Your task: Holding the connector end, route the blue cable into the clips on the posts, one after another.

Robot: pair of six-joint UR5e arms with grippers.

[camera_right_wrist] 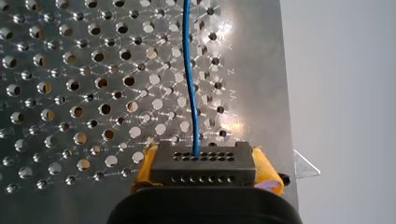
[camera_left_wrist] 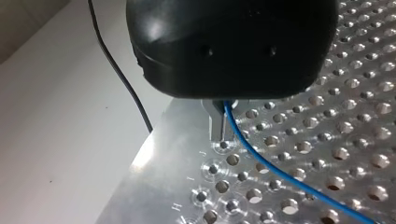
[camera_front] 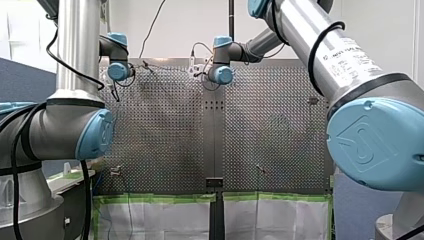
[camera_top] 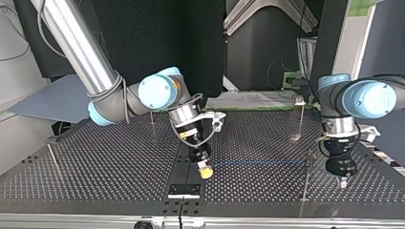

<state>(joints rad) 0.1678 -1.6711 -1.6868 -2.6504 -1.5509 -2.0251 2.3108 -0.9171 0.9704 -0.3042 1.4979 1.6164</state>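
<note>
Perforated metal table (camera_top: 95, 162) spreads across the top view, with a thin post (camera_top: 307, 177) standing on it near my left arm. My right gripper (camera_right_wrist: 201, 171) has its yellow pads (camera_right_wrist: 267, 169) clamped on the black connector (camera_right_wrist: 201, 161), low over the holes. The blue cable (camera_right_wrist: 190, 84) runs from it across the table to my left gripper (camera_left_wrist: 221, 136), whose metal fingers (camera_left_wrist: 215, 122) are pinched together on it.

Too small to read in top view: clips (camera_top: 299, 99) on posts (camera_top: 300, 121). Cut off at left wrist view's edge: blue cable (camera_left_wrist: 280, 175). Half hidden behind right gripper (camera_right_wrist: 205, 169) body: connector (camera_right_wrist: 201, 161). Mostly covered by own housing: left gripper (camera_left_wrist: 220, 131).
</note>
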